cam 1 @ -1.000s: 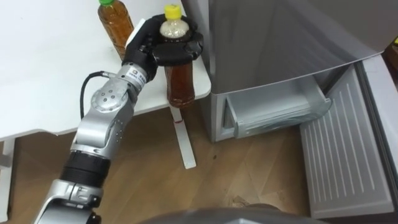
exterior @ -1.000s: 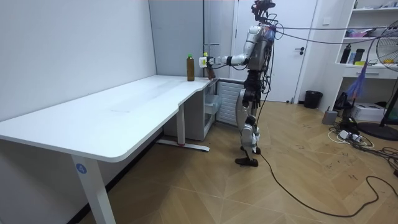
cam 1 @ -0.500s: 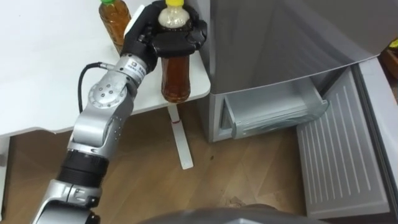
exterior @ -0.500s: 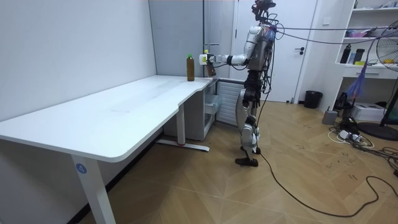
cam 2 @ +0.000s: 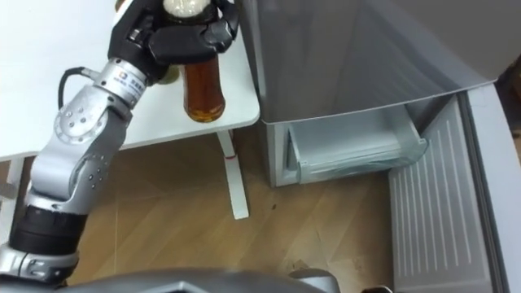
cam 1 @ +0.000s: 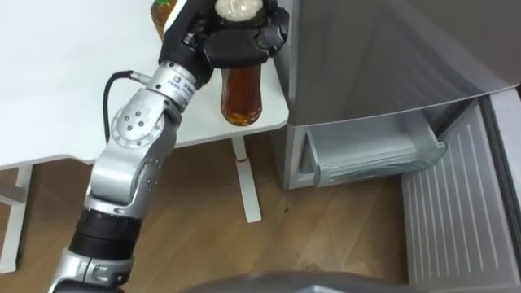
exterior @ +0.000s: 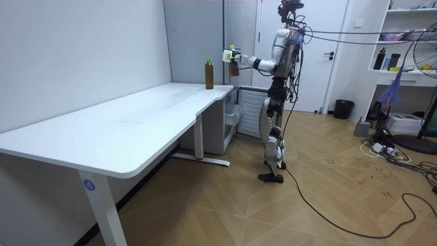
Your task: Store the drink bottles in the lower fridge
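Note:
My left hand is shut on the top of a bottle of amber tea, fingers curled round its upper part, below the cap. The bottle hangs upright in the air over the corner of the white table, close to the grey fridge. In the room view the held bottle is at chest height, between the table and my body. A second tea bottle stands on the table behind my hand, mostly hidden; the room view shows this bottle upright near the table's end.
The lower fridge compartment's drawer is pulled out beside the table leg. Its door stands swung open at the right. Wooden floor lies below. I stand in front of the fridge at the table's end.
My left hand has lifted the bottle higher off the table and drawn it a little toward my body. The view has shifted slightly.

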Robot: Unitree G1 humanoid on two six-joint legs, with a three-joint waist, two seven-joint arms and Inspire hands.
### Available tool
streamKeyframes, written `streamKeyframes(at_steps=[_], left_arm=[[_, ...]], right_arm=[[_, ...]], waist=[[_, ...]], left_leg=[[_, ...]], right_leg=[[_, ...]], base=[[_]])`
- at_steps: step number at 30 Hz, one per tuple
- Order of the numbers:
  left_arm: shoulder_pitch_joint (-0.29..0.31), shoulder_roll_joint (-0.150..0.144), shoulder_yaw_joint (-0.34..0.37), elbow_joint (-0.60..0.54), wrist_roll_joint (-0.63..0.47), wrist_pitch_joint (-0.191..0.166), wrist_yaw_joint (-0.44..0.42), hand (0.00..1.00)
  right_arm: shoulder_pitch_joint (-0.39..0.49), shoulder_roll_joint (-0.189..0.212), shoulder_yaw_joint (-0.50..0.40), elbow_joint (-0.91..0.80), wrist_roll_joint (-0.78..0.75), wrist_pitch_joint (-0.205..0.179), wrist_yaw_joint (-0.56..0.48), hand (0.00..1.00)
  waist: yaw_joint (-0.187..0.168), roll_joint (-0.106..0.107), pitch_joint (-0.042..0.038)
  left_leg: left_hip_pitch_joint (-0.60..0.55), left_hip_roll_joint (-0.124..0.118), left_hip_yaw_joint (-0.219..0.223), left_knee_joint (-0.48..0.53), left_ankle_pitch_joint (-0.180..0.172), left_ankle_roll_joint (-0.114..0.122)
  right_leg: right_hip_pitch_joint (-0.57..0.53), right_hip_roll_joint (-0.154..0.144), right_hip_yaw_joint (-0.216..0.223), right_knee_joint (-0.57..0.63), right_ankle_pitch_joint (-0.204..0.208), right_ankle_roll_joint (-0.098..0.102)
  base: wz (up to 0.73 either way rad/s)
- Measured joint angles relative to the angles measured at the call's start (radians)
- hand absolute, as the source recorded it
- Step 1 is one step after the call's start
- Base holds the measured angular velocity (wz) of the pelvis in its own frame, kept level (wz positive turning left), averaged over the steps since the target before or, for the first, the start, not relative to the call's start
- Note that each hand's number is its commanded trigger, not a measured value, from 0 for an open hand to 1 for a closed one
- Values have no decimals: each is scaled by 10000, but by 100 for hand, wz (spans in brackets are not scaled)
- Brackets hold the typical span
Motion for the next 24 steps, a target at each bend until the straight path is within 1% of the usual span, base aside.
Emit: streamKeyframes(at_steps=[3, 6, 8, 10, 13, 16, 18, 21, 24], left_arm=[[179, 25, 1, 0, -4, 0, -6, 100], [353, 52, 2, -2, -6, 0, -48, 100], [492, 75, 23, -86, -3, 0, -72, 100], [668, 93, 24, -298, -4, 0, -79, 100], [778, 122, 42, -535, -19, 0, -242, 100], [1232, 141, 49, -1009, -69, -7, -325, 100], [1450, 125, 61, -1013, -119, -6, -467, 100], [1919, 130, 197, -917, -836, -3, -610, 100], [2312, 66, 193, -864, -1294, -3, -694, 100]], right_arm=[[-52, -9, -1, 8, 14, -68, -5, 0], [-72, -17, -2, -1, 158, -131, -6, 0], [-73, -17, 1, 0, 226, -186, -8, 0], [-74, -26, 6, -6, 290, -256, -40, 0], [-96, -31, 8, -3, 378, -345, -95, 0], [-91, -94, 202, -15, 409, -488, -124, 0], [-155, -95, 207, -5, 372, -489, -125, 0], [-300, -142, 216, 80, 376, -501, -138, 0], [-399, -204, 377, 53, 621, -467, -320, 0]], waist=[[69, 26, 14], [238, 53, 25], [276, 40, 51], [430, 17, 86], [674, -22, 116], [790, -41, 112], [844, -38, 105], [815, -49, 110], [856, -64, 119]], left_leg=[[21, -5, -40, -6, 2, -3], [1, -3, -49, -24, 5, -9], [-18, -5, -37, -40, 6, -10], [-22, -4, -19, -59, 6, -10], [-33, -9, -83, -87, 6, -10], [-94, -35, -134, -104, 6, -10], [-106, -37, -175, -101, 8, -14], [-176, -44, -309, -73, 14, -23], [-198, -99, -331, -73, 17, -28]], right_leg=[[101, 7, -12, -72, 0, 0], [129, 13, -79, -66, -1, 0], [118, 11, -133, -67, -1, 0], [104, 11, -133, -75, -3, 4], [105, 12, -138, -100, -7, 9], [111, -4, -237, -208, -7, 8], [107, -3, -273, -212, -7, 9], [89, -3, -425, -211, -6, 8], [111, -28, -766, -196, -6, 8]], base=[[8], [2], [5], [0], [0], [8], [8], [11], [8]])
